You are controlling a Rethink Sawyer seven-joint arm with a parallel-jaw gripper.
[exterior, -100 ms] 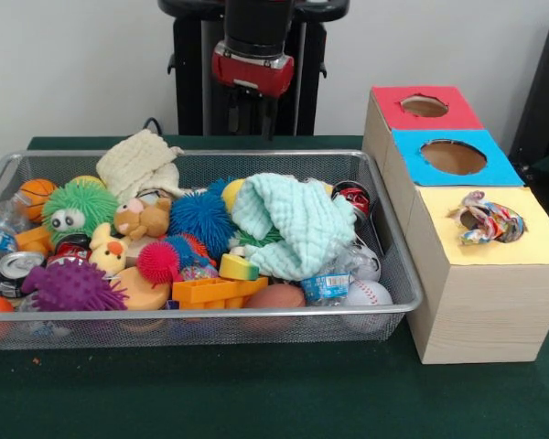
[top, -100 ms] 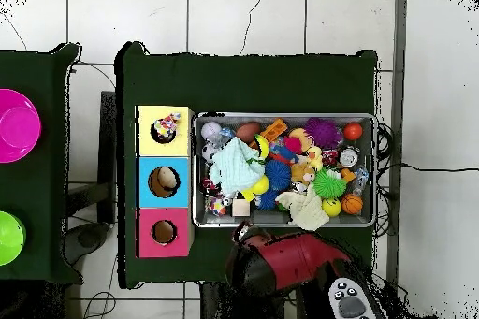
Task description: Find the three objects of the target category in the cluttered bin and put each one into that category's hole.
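**Figure.** The gripper [exterior, -100 ms: 252,112] is shown raised behind the far wall of the wire bin [exterior, -100 ms: 256,313], clear of its contents. Its fingers are apart, and nothing is seen held in it.

Below it, much of the bin's middle is covered by a mint cloth [exterior, -100 ms: 288,224]. Beside the bin, three boxes are lined up. A crumpled wrapper [exterior, -100 ms: 485,219] is lodged half-way into the hole of the yellow box [exterior, -100 ms: 476,302], while the holes of the blue box [exterior, -100 ms: 494,169] and red box [exterior, -100 ms: 389,101] are open.

The target category is not named. If crushed packaging is meant, likely candidates are the crumpled bottle [exterior, -100 ms: 328,285], near the bin's front wall beside the baseball [exterior, -100 ms: 371,293], and the crushed can [exterior, -100 ms: 14,267] at the opposite end. Both are judged light, thin-walled, slippery and easily deformed. They are best taken across the narrowest part of the body with modest force.
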